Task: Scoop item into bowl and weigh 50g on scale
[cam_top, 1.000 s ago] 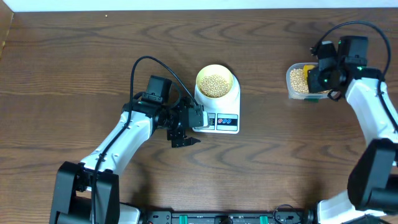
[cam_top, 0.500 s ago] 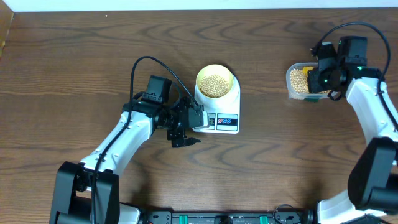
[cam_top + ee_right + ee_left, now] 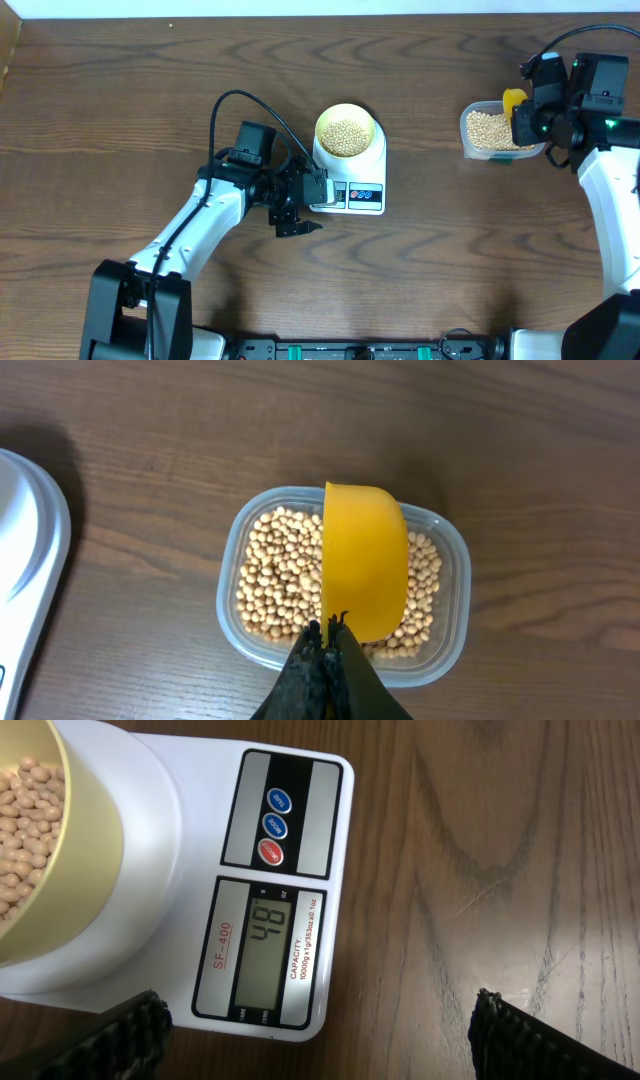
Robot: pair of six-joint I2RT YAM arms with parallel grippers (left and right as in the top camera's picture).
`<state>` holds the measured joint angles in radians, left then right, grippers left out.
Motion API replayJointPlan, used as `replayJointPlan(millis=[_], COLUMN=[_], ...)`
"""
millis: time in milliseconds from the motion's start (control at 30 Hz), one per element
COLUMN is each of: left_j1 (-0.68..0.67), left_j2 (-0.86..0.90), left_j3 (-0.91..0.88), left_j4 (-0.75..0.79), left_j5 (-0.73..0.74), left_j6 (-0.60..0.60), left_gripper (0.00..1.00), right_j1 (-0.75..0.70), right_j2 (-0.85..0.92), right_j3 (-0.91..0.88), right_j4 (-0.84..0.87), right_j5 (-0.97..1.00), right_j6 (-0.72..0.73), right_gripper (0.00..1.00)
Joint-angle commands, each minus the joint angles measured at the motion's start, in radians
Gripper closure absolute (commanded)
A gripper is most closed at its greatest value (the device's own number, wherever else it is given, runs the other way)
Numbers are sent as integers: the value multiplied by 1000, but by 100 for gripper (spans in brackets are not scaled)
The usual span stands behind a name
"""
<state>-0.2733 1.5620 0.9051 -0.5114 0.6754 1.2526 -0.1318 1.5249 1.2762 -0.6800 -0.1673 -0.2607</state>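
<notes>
Right tool (image 3: 328, 635) w/ scoop (image 3: 365, 560) has risen off tub (image 3: 228, 590), load unclear.

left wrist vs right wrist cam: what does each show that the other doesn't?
Only left wrist: the scale display reading 48, its buttons, the bowl with beans. Only right wrist: the right gripper shut on the yellow scoop, over the clear tub of beans. Both: part of the scale, beans, the wood table.
</notes>
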Motion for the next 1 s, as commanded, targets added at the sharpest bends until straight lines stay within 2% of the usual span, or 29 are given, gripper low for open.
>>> replayJointPlan(millis=[0, 100, 867, 967], left_j1=[-2, -2, -2, -2], left_j2=[3, 3, 3, 3], left_j3=[-12, -12, -12, -12], left_j4=[0, 0, 0, 0], left_j5=[13, 13, 13, 13], left_j6=[-12, -12, -12, -12], left_gripper=[2, 2, 2, 2], right_j1=[-15, -36, -326, -334], right_j2=[-1, -1, -1, 0], right_j3=[11, 11, 11, 11], right_j4=[-1, 2, 50, 51], right_j5=[-5, -36, -791, -767], right_j6=[30, 39, 35, 35], right_gripper=[98, 98, 98, 97])
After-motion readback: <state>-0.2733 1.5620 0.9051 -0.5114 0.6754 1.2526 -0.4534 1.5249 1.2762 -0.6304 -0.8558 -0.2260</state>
